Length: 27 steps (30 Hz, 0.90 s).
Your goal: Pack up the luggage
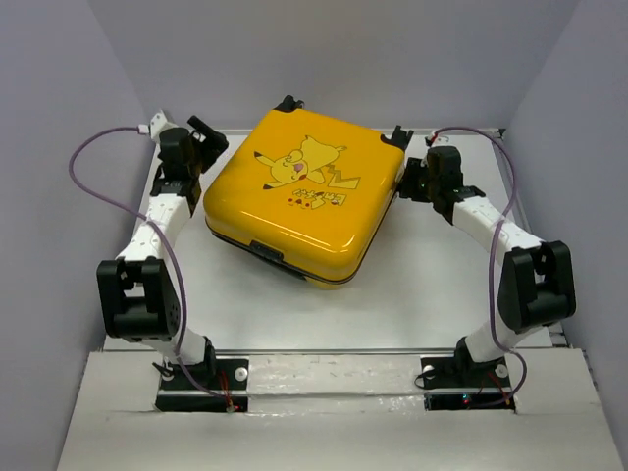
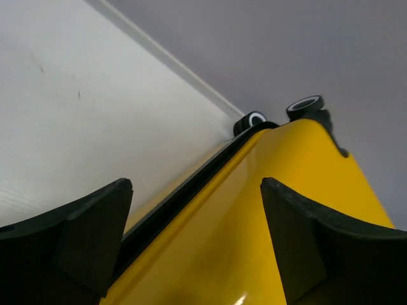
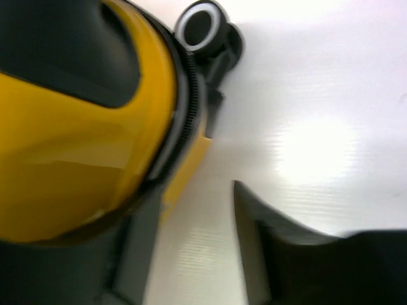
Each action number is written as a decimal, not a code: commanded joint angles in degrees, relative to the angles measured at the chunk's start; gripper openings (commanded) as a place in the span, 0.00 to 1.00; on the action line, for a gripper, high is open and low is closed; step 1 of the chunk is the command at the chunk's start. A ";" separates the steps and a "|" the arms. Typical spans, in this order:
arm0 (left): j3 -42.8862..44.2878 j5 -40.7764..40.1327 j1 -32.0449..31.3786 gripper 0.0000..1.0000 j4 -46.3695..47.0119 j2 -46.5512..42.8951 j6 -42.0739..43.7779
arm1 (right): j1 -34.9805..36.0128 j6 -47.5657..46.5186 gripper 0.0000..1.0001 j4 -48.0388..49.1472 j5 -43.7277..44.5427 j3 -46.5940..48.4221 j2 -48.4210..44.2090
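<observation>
The left claw [image 2: 197, 216] gapes wide and the right claw [image 3: 191, 197] is half open, each straddling the shut yellow hard-shell suitcase [image 1: 304, 196] edge, likely steadying it.

The top view looks down from high over the near side of the luggage [image 1: 304, 191], showing it whole. The left wrist camera sits close at its left corner, looking low along the shell toward the wheels [image 2: 256, 118]. The right wrist camera, close at its right corner, looks down on one wheel [image 3: 199, 25]; all three share the yellow shell.
</observation>
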 commanded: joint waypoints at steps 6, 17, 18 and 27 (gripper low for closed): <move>20.17 -2.21 1.36 0.99 -5.11 -9.13 6.46 | 0.72 -1.31 0.95 -1.80 -6.98 6.09 -8.39; 2.91 -2.05 -24.52 0.80 -4.58 -31.26 13.84 | 0.72 2.90 0.96 0.03 -10.73 -11.02 -31.12; 0.95 -1.17 -24.58 0.80 -4.59 -32.77 14.02 | 0.72 3.17 0.95 0.56 -10.75 -12.53 -31.17; -18.10 1.30 -44.95 0.27 -9.16 -49.03 15.17 | 0.72 8.08 0.39 3.82 -20.33 -25.02 -46.17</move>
